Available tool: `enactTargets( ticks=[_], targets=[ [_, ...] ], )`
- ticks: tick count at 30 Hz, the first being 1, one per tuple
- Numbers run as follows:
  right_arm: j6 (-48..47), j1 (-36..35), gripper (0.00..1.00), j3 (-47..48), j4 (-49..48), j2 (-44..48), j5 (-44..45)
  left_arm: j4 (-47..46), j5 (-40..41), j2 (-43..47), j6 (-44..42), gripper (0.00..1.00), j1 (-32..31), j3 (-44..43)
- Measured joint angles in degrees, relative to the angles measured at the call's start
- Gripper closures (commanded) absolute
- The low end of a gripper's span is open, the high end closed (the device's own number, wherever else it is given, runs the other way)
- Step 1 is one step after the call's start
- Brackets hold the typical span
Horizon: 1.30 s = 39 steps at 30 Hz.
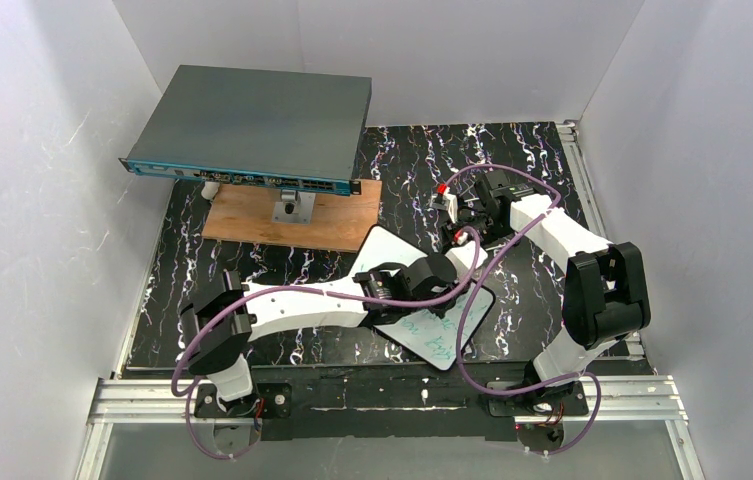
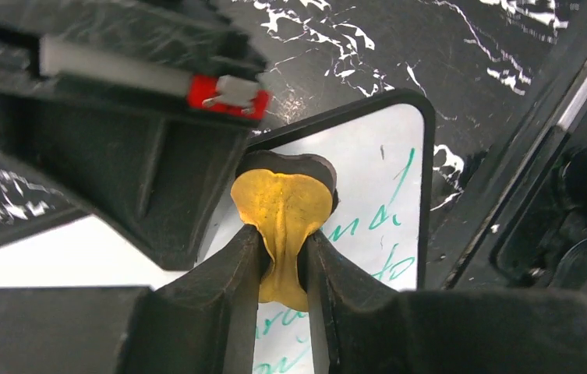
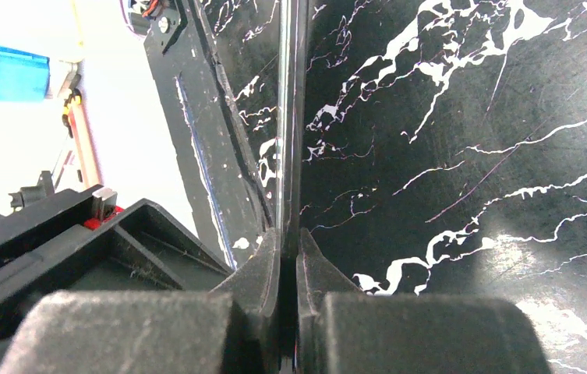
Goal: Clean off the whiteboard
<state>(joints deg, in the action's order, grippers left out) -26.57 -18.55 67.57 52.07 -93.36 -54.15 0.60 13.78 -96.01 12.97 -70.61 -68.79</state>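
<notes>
You have only one piece of writing to look at: green handwriting in several slanting lines on the whiteboard. In the top view the lines cross the board's near corner, too small and faint for you to make out a word. In the left wrist view you see a few loops and strokes up close, partly covered, and they spell nothing you can read. The grey box shows you no legible label on its blue front edge.
</notes>
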Motion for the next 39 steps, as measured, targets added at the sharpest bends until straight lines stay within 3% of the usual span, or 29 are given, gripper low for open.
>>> enactTargets(
  ticks=[7, 12, 28, 34, 39],
  targets=[
    [-0.1, 0.0, 0.99, 0.0, -0.1, 0.0, 0.0, -0.7, -3.8, 0.0, -18.7, 1.00, -0.1, 0.3],
    [-0.1, 0.0, 0.99, 0.0, -0.4, 0.0, 0.0, 0.7, -4.3, 0.2, -24.3, 1.00, 0.3, 0.3],
    [0.7, -0.2, 0.99, 0.0, -1.3, 0.0, -0.6, 0.7, -9.0, 9.4, -27.7, 1.00, 5.6, 12.0],
    [0.7, -0.2, 0.99, 0.0, -1.0, 0.0, -0.4, -2.2, -14.8, 8.6, -26.3, 1.00, 5.8, 11.6],
    [0.6, -0.2, 0.99, 0.0, -1.0, 0.0, -0.4, -5.6, -17.9, 3.0, -24.1, 1.00, 3.6, 5.9]
  ],
)
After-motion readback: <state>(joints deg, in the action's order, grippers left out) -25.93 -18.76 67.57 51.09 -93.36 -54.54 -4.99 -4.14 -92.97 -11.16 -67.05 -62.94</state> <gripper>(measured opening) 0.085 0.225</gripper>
